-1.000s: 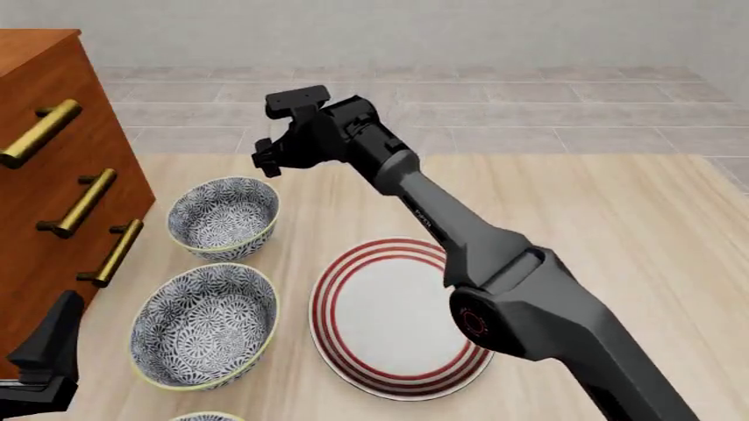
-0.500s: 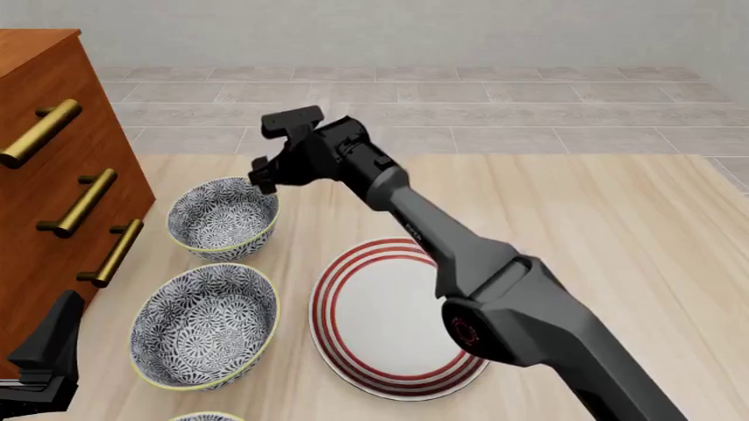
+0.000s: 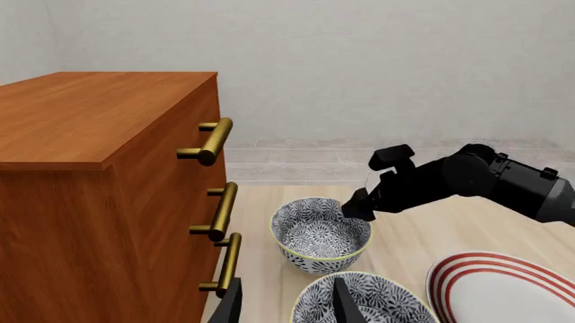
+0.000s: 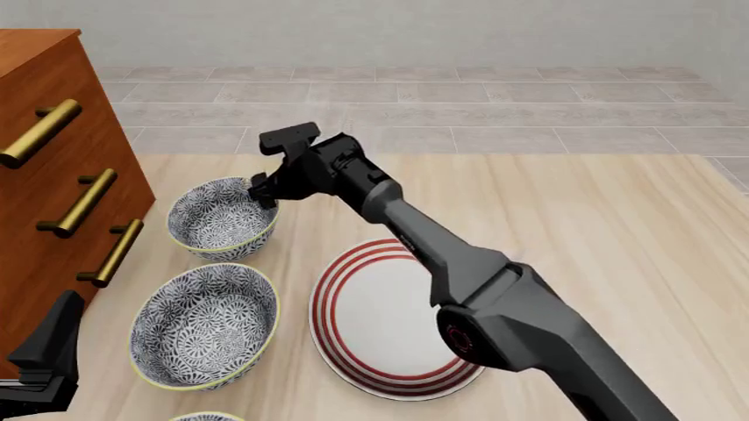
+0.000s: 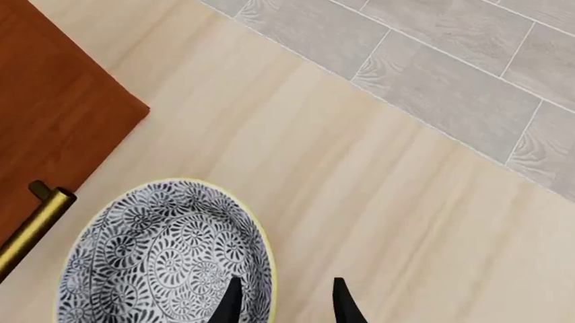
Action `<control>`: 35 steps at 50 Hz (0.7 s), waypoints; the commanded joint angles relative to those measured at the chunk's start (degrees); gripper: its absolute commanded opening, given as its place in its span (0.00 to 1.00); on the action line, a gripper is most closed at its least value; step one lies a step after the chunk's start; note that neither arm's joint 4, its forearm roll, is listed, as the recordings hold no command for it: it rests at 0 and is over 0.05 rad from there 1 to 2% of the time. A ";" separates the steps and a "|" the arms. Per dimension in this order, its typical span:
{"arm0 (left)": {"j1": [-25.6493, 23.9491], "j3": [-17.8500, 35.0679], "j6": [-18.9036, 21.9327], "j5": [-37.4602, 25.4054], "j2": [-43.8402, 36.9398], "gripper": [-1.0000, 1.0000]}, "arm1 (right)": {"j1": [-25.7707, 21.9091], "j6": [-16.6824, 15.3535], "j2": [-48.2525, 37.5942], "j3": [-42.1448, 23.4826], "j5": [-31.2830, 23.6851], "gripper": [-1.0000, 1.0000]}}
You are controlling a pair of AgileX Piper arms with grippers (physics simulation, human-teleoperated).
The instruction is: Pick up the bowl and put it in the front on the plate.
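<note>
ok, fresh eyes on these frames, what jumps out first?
The right arm stretched across the table, its hand open at the near rim of the far bowl, one finger on each side of it. Then the red-ringed plate in the middle, another patterned bowl to its left, and the wooden dresser at the left edge.

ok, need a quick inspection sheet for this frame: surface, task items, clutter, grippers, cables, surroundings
Surface: pale wood table, no spills seen.
Job's things: bowl upright by the drawers; plate flat, nothing on it.
Clutter: second patterned bowl; a third one's rim at the frame edge.
Grippers: right gripper open, its fingers straddling the bowl's rim; left gripper open, holding nothing.
Cables: nothing seen.
Surroundings: wooden drawer unit with brass handles, grey tiled floor.
</note>
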State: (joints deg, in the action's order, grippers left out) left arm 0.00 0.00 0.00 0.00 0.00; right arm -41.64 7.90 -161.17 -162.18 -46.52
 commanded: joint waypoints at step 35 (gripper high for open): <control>0.00 0.00 0.00 0.00 0.00 1.00 | -1.95 -0.08 -2.88 -0.01 1.59 0.00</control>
State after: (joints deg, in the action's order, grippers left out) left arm 0.00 0.00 0.00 0.00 0.00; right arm -42.80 7.16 -163.72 -162.33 -45.47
